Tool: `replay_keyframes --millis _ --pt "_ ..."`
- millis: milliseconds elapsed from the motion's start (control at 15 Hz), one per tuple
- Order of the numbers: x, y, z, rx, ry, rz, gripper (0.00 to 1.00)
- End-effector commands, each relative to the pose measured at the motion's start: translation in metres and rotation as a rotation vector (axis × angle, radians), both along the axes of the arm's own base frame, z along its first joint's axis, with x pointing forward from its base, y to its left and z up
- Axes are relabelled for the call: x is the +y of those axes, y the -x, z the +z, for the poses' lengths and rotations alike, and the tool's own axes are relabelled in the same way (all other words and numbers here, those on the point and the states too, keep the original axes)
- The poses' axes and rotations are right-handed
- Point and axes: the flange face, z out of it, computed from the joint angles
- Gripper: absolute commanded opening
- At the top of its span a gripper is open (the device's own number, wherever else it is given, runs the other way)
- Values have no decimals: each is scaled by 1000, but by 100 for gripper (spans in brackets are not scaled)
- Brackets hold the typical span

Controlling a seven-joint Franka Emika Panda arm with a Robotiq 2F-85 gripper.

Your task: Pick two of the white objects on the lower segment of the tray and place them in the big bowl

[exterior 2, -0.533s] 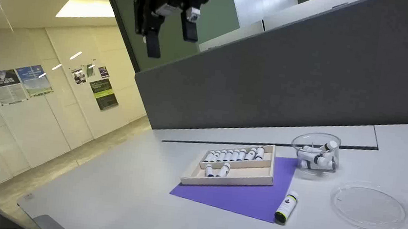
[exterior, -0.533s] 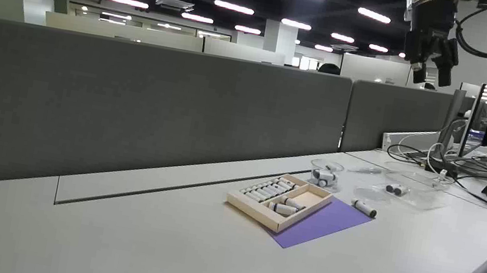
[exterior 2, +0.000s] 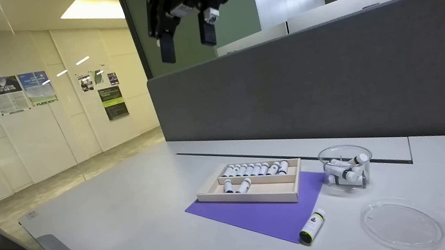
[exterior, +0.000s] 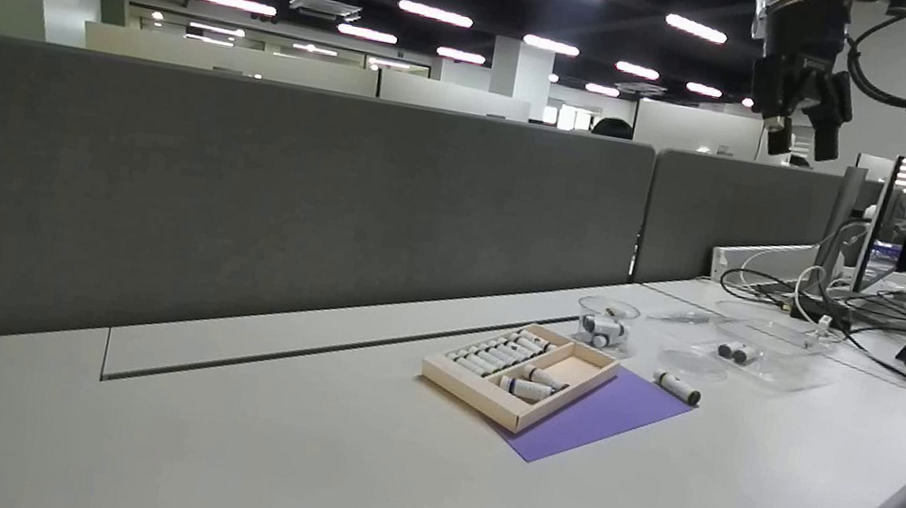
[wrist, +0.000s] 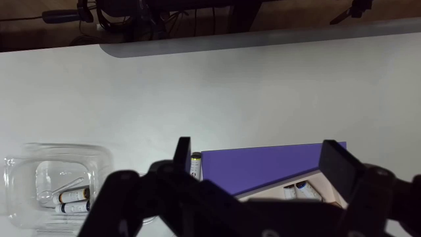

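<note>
The tan wooden tray (exterior: 467,394) lies partly on a purple sheet; it also shows in an exterior view (exterior 2: 256,198). Its lower segment holds two white objects, small white vials with dark ends, one (exterior 2: 228,186) beside the other (exterior 2: 244,185). Several more vials fill the upper segment. The big bowl (wrist: 19,191), clear and shallow, holds two white vials and a small clear spoon; it also shows in an exterior view (exterior: 794,370). My gripper (exterior 2: 188,48) is open and empty, high above the table. In the wrist view its fingers (wrist: 257,144) partly hide the tray.
A smaller clear vessel (exterior 2: 345,172) with several vials stands beside the tray. A loose vial (exterior 2: 312,226) lies at the corner of the purple sheet (exterior 2: 261,224). A flat clear dish (exterior 2: 402,227) lies near it. A grey partition (exterior: 269,207) runs along the table's back.
</note>
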Motion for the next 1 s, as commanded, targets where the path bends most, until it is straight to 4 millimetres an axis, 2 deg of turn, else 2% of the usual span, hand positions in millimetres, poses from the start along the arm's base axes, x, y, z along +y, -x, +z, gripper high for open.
replay_keyframes --millis 0,133,267,400,533,667,933 --pt "-2 -7 2 -33 13 -18 100" --pt "-6 -29 5 -118 2 -1 100" --pt "-5 -62 0 -185 8 29 100" --pt "4 -94 -9 -238 31 115 100" --pt "21 -129 -27 -253 38 198 100" --pt "49 -163 -54 -233 41 281 100" --pt "123 -217 -110 -168 39 417 100"
